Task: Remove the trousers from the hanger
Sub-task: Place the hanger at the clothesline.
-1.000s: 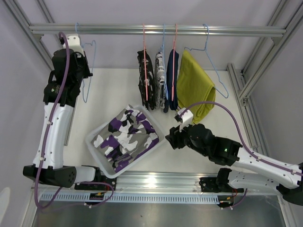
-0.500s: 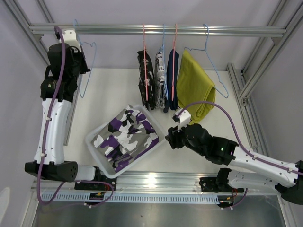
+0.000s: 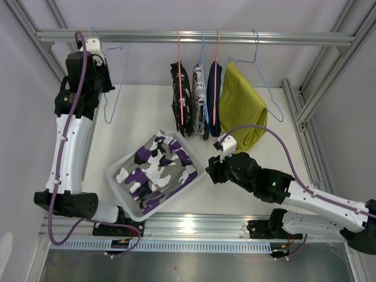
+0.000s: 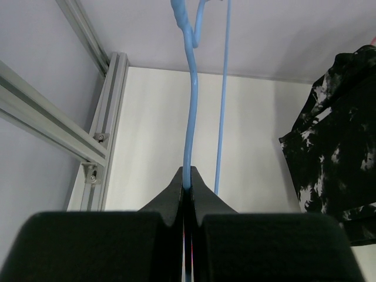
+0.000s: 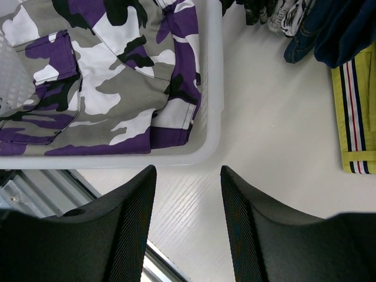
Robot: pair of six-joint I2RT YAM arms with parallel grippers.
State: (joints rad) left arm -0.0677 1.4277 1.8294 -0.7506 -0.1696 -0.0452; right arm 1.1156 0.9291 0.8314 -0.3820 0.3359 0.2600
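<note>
The left tool [image 4: 187,185] is clamped tight on the wire of an empty blue hanger [image 4: 189,117], which hangs upright near the left end of the rail [image 3: 305,39]. The right tool [image 5: 188,171] hovers low over the white surface [image 5: 276,135] with its jaws apart and nothing between them, just beside the rim of a white basket [image 5: 212,88]. The camouflage trousers [image 3: 155,167] lie folded flat inside that basket, their long axis running diagonally from near left to far right in the top view. The other four pairs are draped over hangers on the rail, the first three hanging straight down and packed close side by side, the last spread wide at a slant: the black-and-white splotched trousers [image 3: 179,97], the white printed trousers [image 3: 198,88], the navy trousers [image 3: 214,94] and, furthest right, the mustard trousers [image 3: 244,106]. The mustard pair's striped waistband [image 5: 355,111] sits at its lower end. The black print on the white pair is too small to read.
</note>
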